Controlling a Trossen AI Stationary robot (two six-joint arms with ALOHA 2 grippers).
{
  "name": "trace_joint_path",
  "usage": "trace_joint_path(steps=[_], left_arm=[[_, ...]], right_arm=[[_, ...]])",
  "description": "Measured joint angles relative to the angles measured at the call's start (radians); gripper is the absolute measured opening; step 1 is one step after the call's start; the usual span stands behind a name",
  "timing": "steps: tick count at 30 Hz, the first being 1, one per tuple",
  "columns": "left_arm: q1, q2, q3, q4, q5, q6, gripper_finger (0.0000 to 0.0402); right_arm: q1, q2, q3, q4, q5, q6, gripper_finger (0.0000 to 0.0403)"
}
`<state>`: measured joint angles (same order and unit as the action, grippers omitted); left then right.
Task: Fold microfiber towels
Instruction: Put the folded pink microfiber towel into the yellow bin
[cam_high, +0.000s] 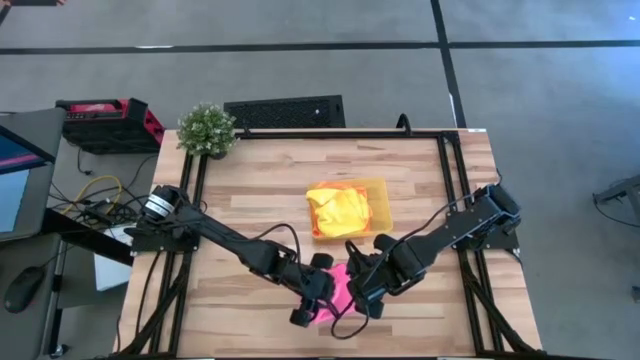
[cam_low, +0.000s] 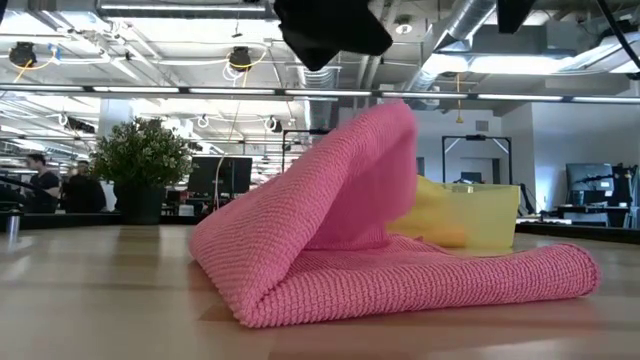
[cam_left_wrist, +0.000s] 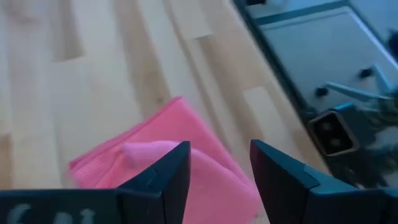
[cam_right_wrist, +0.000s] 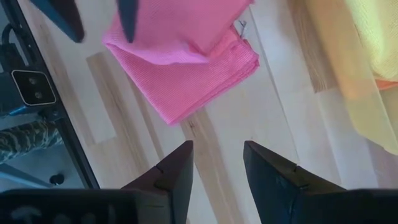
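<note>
Closest to the table's front edge lies the pink towel (cam_low: 400, 265), folded over with one flap propped up like a tent and its thick fold facing front. The left gripper (cam_high: 312, 300) hangs just over it, fingers partly open and gripping nothing. The right gripper (cam_high: 362, 283), just beside the towel, is parted and empty too. The cloth looks soft, light and floppy, so I'd pinch the raised flap's free edge or a corner, not the bulky fold. Beyond the pink towel sits the yellow tray (cam_high: 380, 205), holding a crumpled yellow towel (cam_high: 338, 210).

Open-plan office: monitors (cam_low: 590, 180), exposed ducts (cam_low: 480, 20)
</note>
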<state>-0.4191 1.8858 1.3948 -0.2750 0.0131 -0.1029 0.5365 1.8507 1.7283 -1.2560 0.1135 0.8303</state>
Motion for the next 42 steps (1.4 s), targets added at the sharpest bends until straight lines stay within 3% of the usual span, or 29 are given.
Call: trace_joint_path(steps=[7, 14, 18, 31, 35, 42], left_arm=[[0.0, -0.007, 0.002, -0.074, 0.013, 0.018, 0.0157], [-0.001, -0.061, 0.001, -0.353, -0.036, -0.08, 0.0157], [-0.023, -0.131, 0.002, -0.483, -0.066, -0.198, 0.0157], [-0.224, -0.417, 0.001, -0.643, -0.283, -0.658, 0.0157], [-0.281, -0.453, 0.001, -0.666, -0.361, -0.732, 0.0157], [-0.322, -0.457, 0.001, -0.699, -0.419, -0.818, 0.0157]], right_arm=[[0.0, 0.0, 0.0, -0.002, 0.0, 0.0, 0.0164], [0.006, 0.0, 0.0, 0.026, 0.0, -0.001, 0.0164], [-0.004, 0.011, 0.001, 0.123, -0.003, -0.092, 0.0164], [-0.199, 0.097, -0.004, 0.281, -0.118, -0.325, 0.0164], [-0.266, 0.159, -0.003, 0.339, -0.214, -0.396, 0.0161], [-0.359, 0.253, 0.005, 0.364, -0.221, -0.389, 0.016]])
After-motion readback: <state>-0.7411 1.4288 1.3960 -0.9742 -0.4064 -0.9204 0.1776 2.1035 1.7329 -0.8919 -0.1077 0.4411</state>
